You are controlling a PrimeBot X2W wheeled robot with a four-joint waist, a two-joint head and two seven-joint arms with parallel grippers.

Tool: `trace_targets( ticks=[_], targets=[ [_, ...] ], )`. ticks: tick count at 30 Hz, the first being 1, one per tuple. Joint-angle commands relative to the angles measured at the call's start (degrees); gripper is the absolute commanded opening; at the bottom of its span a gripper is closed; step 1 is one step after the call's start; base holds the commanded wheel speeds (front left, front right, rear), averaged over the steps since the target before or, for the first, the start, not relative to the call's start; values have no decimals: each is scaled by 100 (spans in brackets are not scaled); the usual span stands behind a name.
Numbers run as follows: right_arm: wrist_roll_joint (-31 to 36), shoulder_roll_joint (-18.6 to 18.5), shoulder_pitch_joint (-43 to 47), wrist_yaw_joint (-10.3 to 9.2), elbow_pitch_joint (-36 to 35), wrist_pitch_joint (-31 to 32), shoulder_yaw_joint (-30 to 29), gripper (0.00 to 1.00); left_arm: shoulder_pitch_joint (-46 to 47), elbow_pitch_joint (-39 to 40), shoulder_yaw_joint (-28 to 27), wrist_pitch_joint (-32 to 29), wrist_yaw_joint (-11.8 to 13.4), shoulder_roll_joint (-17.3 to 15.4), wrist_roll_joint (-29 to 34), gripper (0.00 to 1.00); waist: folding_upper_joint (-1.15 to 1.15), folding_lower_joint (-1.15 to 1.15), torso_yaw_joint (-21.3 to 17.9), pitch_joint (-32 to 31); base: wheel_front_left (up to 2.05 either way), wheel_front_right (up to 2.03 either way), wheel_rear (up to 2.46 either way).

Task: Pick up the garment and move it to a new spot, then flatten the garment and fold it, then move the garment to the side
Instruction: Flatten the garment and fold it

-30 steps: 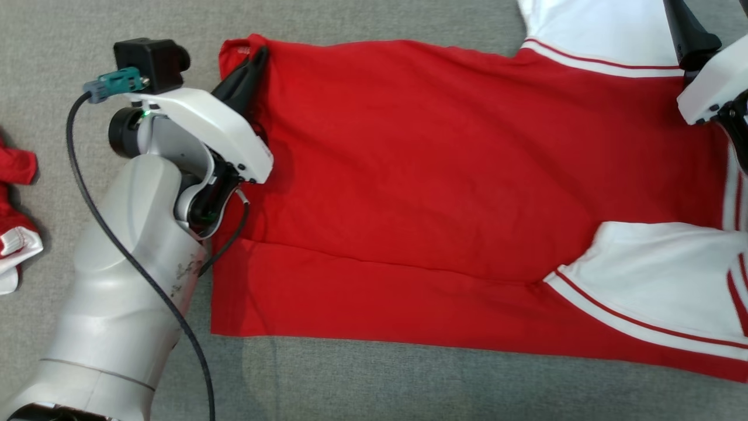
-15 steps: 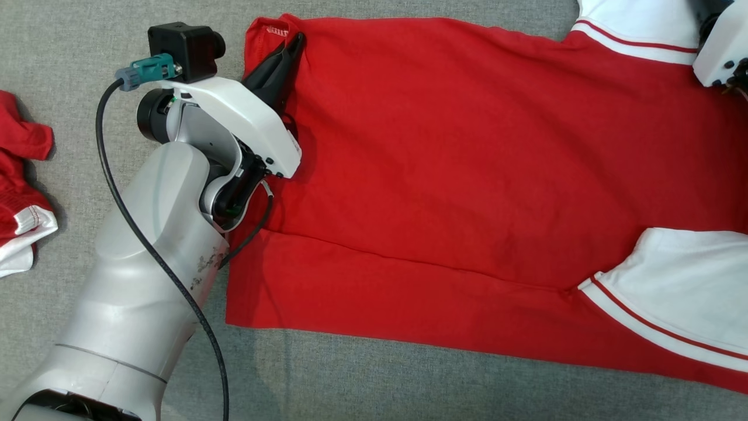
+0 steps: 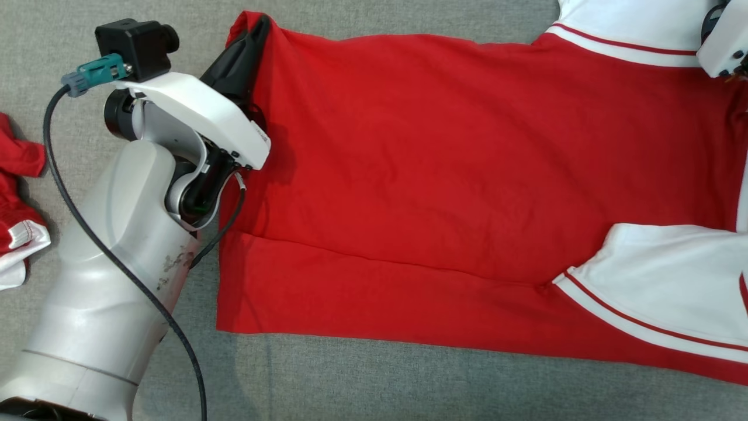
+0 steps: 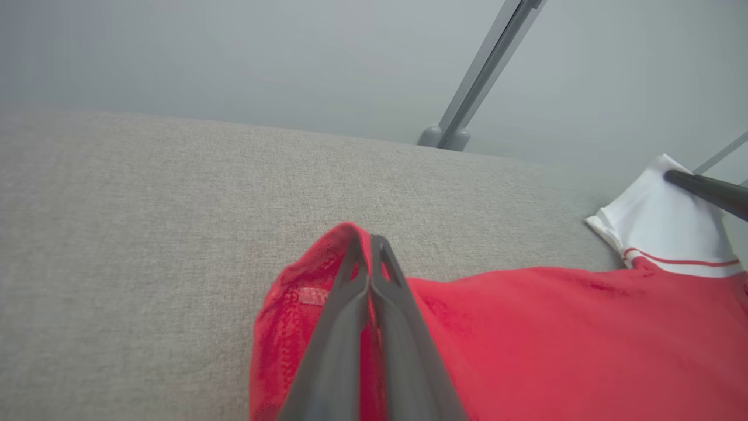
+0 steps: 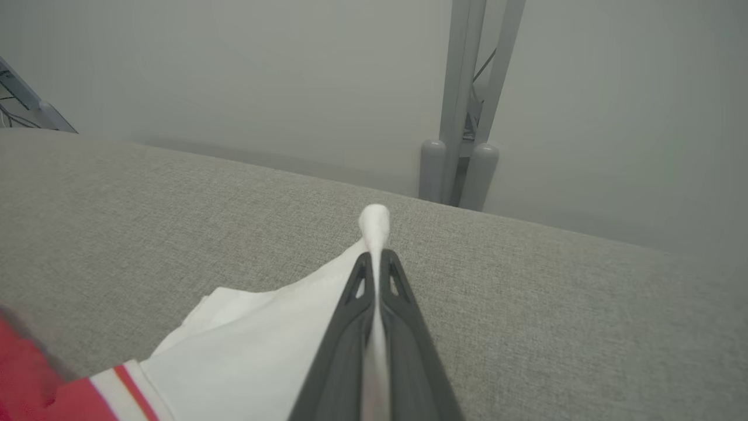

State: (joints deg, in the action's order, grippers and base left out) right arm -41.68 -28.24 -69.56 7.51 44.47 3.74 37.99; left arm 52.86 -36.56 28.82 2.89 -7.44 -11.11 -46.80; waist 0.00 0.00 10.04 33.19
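The garment point(image 3: 456, 175) is a red shirt with white sleeves, spread flat across the grey surface with a fold line along its near side. My left gripper point(image 3: 260, 26) is shut on the shirt's far left hem corner point(image 4: 327, 275), its dark fingers pinching the red cloth. In the right wrist view my right gripper point(image 5: 376, 257) is shut on the edge of the far white sleeve point(image 5: 274, 345), a bit of cloth poking past the tips. The right arm's white housing point(image 3: 724, 41) sits at the top right corner of the head view, above that sleeve point(image 3: 625, 26).
Another crumpled red and white garment point(image 3: 17, 216) lies at the left edge. A second white sleeve point(image 3: 672, 280) with red stripes lies at the lower right. Grey metal posts point(image 5: 461, 146) stand behind the surface's far edge. Bare grey cloth point(image 3: 409, 386) runs along the near side.
The right gripper has shut on the white sleeve. The head camera has shifted; the left gripper still pinches the hem corner.
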Motion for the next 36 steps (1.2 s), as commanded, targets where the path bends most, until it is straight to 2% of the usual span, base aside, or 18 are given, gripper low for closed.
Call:
trace_targets(
  ticks=[1, 12, 18, 24, 27, 28, 36],
  targets=[
    [-189, -125, 49, -4, -181, -22, 36, 0, -83, 98, -41, 38, -4, -96, -90, 0, 0, 0, -78, -108, 0, 0, 0],
    [-802, -598, 449, -4, -1156, 15, 211, 0, -499, 725, -201, -61, 85, -468, -292, 0, 0, 0, -262, -336, 0, 0, 0],
    [-1182, -856, 920, -4, -2063, -223, 170, 0, -971, 1372, -361, -102, 98, -626, -584, 0, 0, 0, -363, -431, 0, 0, 0],
    [-1597, -1231, 1951, -3, -3253, -471, -148, 0, -1800, 2440, -560, -239, 170, -972, -944, 0, 0, 0, -540, -519, 0, 0, 0],
    [-1822, -1349, 2619, -3, -3784, -626, -437, 0, -2294, 2996, -699, -273, 324, -1178, -1089, 0, 0, 0, -644, -552, 0, 0, 0],
    [-1893, -1390, 3080, -3, -4072, -755, -648, 0, -2625, 3300, -790, -277, 444, -1290, -1175, 0, 0, 0, -703, -571, 0, 0, 0],
    [-1969, -1211, 4708, -3, -4793, -1193, -1441, 0, -3631, 4034, -1170, -184, 763, -1537, -1511, 0, 0, 0, -831, -655, 0, 0, 0]
  ],
)
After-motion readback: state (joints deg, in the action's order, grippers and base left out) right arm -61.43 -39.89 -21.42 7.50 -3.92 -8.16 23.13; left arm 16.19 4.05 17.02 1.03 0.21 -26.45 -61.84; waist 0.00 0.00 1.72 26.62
